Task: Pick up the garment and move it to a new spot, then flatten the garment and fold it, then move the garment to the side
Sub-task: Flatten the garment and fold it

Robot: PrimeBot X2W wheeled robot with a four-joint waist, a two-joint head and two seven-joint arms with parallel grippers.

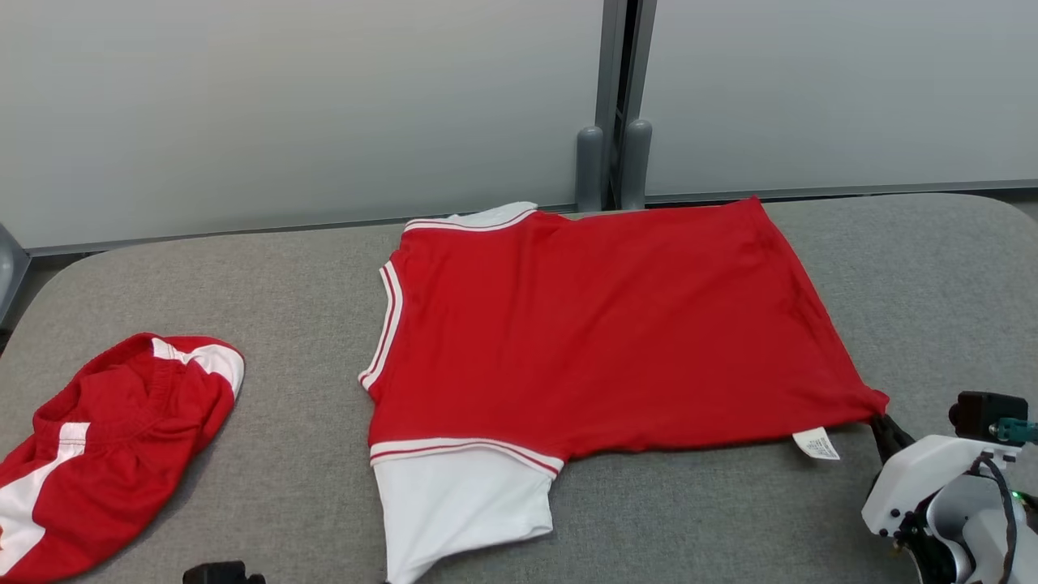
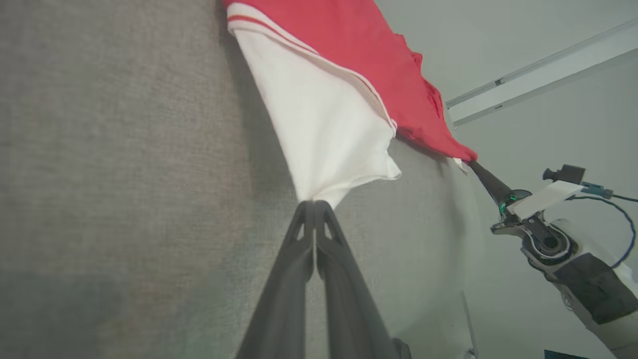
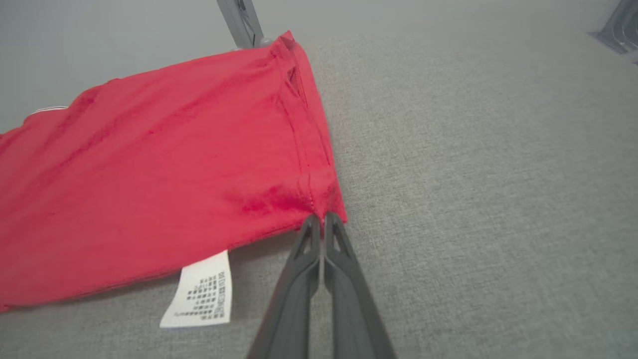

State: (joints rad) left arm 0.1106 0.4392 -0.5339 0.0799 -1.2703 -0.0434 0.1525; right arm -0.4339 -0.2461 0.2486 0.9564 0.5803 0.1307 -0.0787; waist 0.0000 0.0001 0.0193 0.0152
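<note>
Garment: spread at the middle of the surface.
Left fingers: clenched on white sleeve tip.
Right fingers: clenched on hem corner.
Flattening: pull both corners evenly, cloth taut, low over the surface.

right wrist: white casing | black cable | right gripper: dark grey fingers
</note>
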